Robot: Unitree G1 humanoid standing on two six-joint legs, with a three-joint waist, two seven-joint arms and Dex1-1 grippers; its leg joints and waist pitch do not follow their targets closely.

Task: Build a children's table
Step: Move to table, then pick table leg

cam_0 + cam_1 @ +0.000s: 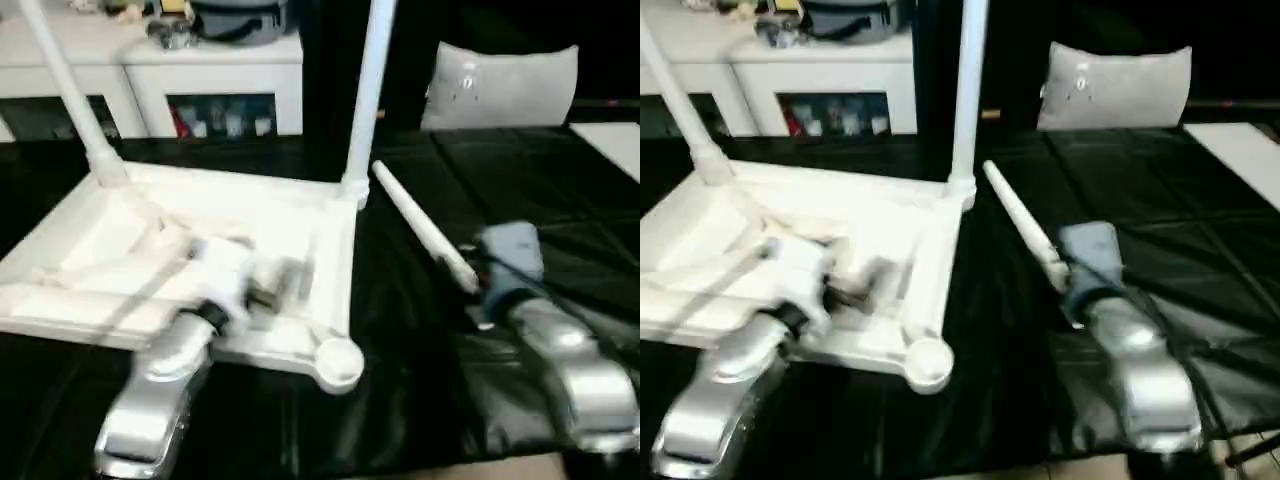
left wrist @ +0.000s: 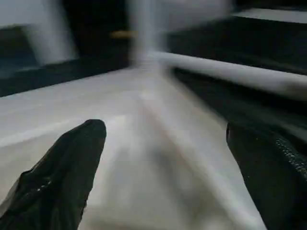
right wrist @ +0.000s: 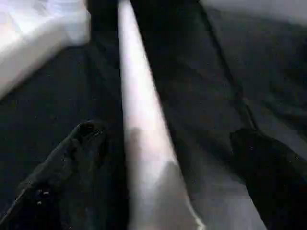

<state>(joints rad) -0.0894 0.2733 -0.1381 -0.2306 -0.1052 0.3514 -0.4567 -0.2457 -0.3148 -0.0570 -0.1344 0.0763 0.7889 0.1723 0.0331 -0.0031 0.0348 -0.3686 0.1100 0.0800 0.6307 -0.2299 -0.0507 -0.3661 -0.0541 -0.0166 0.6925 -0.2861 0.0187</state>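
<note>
The children's table [image 1: 200, 260] lies upside down on a black-covered bench [image 1: 420, 420], its ribbed underside facing up. The landmark here is the nearest corner socket [image 1: 338, 362], round and without a leg.

Just beside that socket, over the table's underside, the left claw [image 2: 163, 167] hangs open, its two black fingers [image 2: 67, 172] spread wide with nothing between them. To the right of the socket, on the black cover, a loose leg [image 1: 422, 226] lies pointing away from the robot. The right claw [image 3: 168, 163] is open around the leg's near end — one finger on each side, the leg not yet gripped.

What could go wrong: the leg is round and tapering, so if the fingers close off-centre it will likely roll aside or squirt out. Lifted by one end, the long leg may swing and knock the table. The slick, wrinkled cover could also let the table slide when a leg is pushed into the socket.

Beyond the socket, two legs already stand upright in the far corners — one at the right [image 1: 368, 90], one leaning at the left [image 1: 65, 85]. They may hinder a wide swing. Farther back sit a white cushion [image 1: 500, 85] and a white cabinet [image 1: 150, 70] with things on top.
</note>
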